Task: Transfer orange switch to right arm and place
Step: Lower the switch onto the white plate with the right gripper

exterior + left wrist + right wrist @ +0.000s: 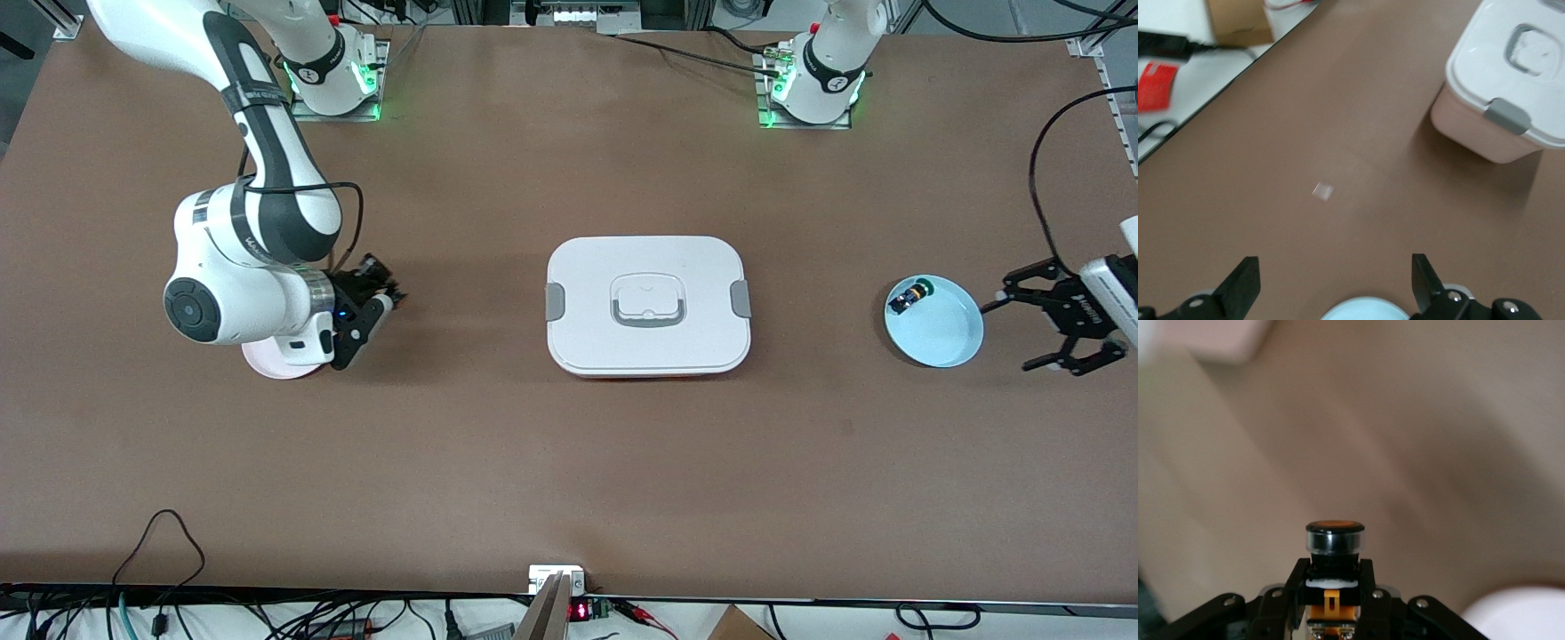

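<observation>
Switch first: I see the orange switch clamped in the right gripper, its cap clear of the fingertips, over the table beside a pink plate at the right arm's end. The left gripper draws back with jaws spread just beside a light blue plate, where 1 green-capped switch lies. A white lidded box sits mid-table.

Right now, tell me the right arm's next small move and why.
Probably lower the right gripper toward the pink plate off to its side: it is shut on the orange switch, and the left gripper draws back open from the blue plate.
</observation>
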`<act>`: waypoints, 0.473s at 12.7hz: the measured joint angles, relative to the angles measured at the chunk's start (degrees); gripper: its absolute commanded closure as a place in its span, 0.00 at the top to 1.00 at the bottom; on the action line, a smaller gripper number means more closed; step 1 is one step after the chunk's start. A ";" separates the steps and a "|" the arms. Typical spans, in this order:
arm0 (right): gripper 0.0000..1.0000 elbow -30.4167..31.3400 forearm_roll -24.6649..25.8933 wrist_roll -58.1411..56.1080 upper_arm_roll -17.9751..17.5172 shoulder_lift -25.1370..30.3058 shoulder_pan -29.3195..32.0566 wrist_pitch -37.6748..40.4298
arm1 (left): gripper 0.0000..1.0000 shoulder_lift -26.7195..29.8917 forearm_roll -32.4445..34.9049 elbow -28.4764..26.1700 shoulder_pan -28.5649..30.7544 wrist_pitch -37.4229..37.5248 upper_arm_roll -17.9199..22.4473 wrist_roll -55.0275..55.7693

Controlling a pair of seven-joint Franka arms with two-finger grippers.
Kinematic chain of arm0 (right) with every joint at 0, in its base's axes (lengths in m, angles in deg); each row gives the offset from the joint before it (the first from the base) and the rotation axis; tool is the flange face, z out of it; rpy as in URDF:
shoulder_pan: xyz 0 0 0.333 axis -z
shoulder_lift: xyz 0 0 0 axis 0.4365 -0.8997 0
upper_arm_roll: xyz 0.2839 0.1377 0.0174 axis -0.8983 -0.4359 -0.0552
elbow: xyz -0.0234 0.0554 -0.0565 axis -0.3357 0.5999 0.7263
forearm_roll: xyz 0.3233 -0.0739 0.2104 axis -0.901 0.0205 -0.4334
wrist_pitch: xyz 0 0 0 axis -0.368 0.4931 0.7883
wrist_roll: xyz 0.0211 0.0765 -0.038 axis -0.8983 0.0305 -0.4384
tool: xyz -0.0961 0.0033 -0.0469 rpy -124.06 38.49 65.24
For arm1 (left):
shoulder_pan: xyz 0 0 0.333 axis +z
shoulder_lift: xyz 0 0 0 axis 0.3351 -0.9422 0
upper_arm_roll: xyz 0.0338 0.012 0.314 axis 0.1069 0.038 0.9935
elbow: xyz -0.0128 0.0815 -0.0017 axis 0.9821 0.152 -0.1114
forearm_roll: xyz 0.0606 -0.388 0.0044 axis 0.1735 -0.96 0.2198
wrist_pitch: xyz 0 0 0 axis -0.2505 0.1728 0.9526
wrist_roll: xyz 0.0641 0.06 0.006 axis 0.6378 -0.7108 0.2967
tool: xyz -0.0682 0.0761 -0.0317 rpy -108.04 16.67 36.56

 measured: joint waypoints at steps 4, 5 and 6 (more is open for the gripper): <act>0.08 1.47 9.08 -13.57 0.17 -0.01 4.94 -5.19 | 1.00 2.35 13.39 6.05 -0.76 5.51 0.04 21.81; 0.08 3.22 9.13 -17.26 0.19 -0.06 6.61 -7.92 | 1.00 3.30 15.18 6.67 -1.51 7.01 0.05 26.78; 0.08 5.38 9.13 -20.81 0.20 -0.14 7.98 -11.03 | 1.00 4.37 16.30 6.91 -2.53 8.59 0.05 31.67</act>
